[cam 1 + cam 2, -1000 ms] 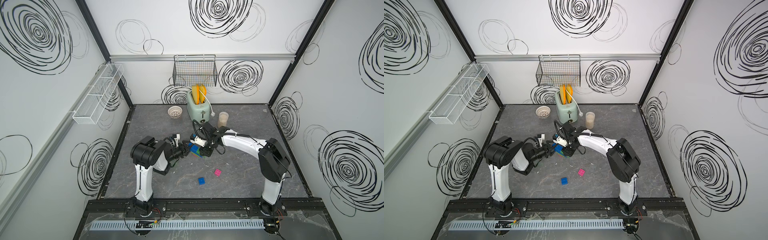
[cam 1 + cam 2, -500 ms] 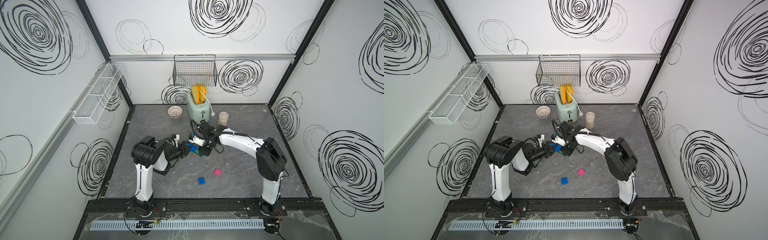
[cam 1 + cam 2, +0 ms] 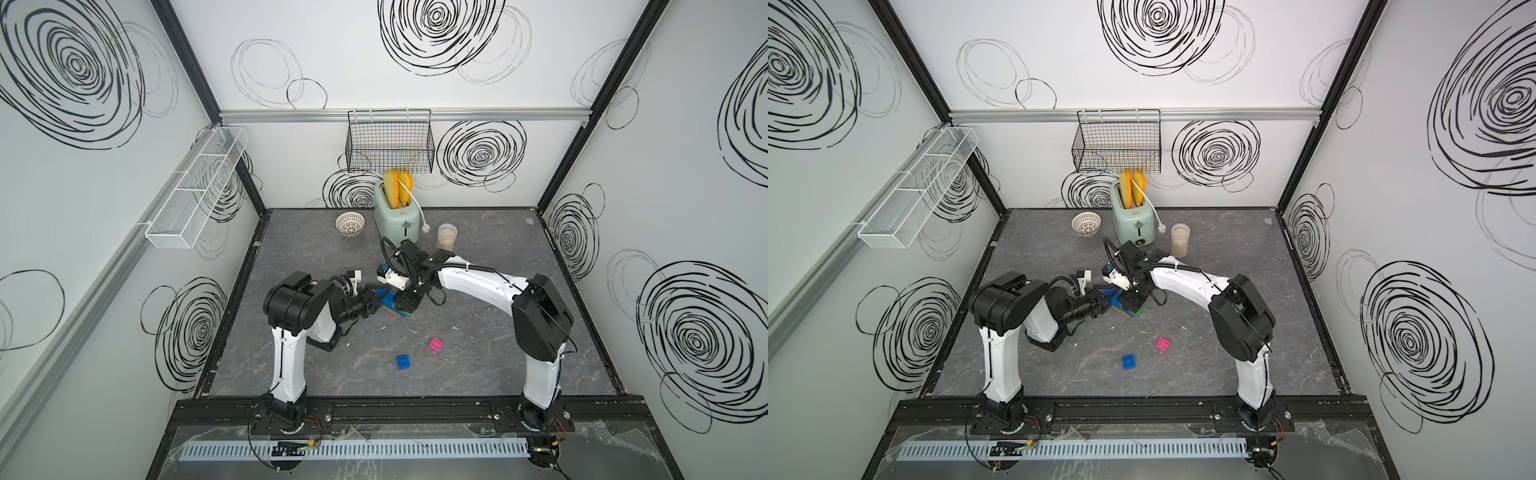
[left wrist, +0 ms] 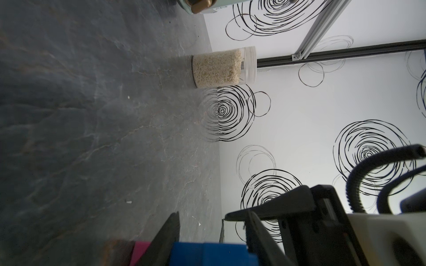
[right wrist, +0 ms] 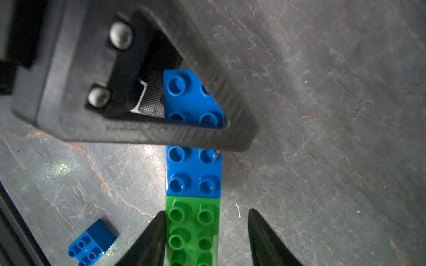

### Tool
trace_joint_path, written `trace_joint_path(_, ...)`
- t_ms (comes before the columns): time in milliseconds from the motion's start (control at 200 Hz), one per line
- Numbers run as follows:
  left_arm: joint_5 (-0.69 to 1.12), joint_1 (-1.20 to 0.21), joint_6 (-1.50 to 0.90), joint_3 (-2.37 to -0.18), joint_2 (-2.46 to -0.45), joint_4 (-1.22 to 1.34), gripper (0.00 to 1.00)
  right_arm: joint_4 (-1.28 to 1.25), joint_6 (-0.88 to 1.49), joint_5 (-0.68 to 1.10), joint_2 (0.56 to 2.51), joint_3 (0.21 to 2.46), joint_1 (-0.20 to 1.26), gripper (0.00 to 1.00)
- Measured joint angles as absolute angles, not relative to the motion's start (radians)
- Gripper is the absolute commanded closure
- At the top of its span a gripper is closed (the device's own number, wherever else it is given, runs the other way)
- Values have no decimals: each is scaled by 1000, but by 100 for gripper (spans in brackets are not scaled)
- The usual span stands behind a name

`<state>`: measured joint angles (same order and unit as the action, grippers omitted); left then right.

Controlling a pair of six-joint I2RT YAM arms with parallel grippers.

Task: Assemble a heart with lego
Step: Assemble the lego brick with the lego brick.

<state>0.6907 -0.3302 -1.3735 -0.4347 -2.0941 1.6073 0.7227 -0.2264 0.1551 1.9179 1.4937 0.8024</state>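
Blue, green, lime and pink studded plastic bricks joined into one small stepped clump make up the unfinished heart (image 5: 193,171). It lies flat on the dark grey marbled counter (image 3: 478,332) near its middle, between the two arms. By my reading the task is well past halfway. Most bricks are locked together, but two sit loose toward the front, well apart from the clump: one small square blue brick (image 3: 403,361) and one small square pink brick (image 3: 435,344). Both have yet to be fetched and pressed on. The left end effector (image 4: 201,221), turned on its side, has the blue end of the heart between its jaws. The blue plastic fills the gap from one jaw to the other, so it looks clamped there. The right end effector (image 5: 206,213) points down over the green end with its jaws parted. One finger (image 5: 154,232) touches the green brick's side and its mate stands clear, so it grips nothing. Counted: one clump, two loose bricks, two end effectors. On the clump's top the right wrist view shows one oblong green brick and what look like two blue squares in a row. The lime and pink pieces beneath are too hidden to count.
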Motion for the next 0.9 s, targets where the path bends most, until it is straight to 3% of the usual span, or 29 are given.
trace_joint_path(370, 698, -330, -1376, -434, -2095, 1608, 52, 710, -213, 143, 1839, 1493, 781, 31)
trace_joint_path(900, 701, -330, -1376, -434, -2095, 1608, 52, 671, -185, 97, 1870, 1451, 782, 29)
